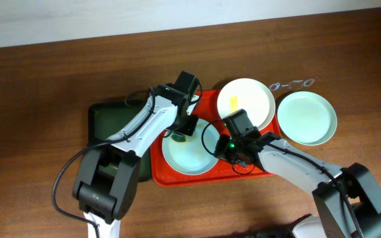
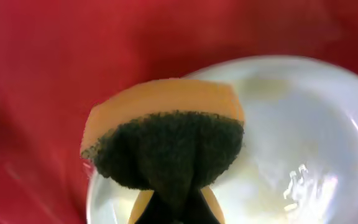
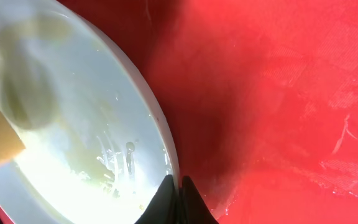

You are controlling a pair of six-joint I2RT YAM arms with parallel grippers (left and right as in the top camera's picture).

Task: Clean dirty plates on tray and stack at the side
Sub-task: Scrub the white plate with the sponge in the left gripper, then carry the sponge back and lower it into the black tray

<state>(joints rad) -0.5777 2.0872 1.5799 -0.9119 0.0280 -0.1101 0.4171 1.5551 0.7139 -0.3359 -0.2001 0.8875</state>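
Overhead has the red tray (image 1: 207,177) mid-table, with a wet mint plate (image 1: 194,158) lying in its left half and a cream plate (image 1: 247,99), streaked yellow, at its far-right corner. A second mint plate (image 1: 307,118) sits on the table just off the tray's right side, and a dark green tray (image 1: 104,122) lies just beside its left side. The left gripper (image 1: 179,135) is clenched on a yellow sponge (image 2: 166,106), dark scouring face toward the wrist camera, at the wet plate's far-left rim; whether it presses the plate I cannot tell. The right gripper (image 3: 176,199) is pinched onto that plate's right rim, above the tray's bare floor, and a pale yellowish film shows in the plate
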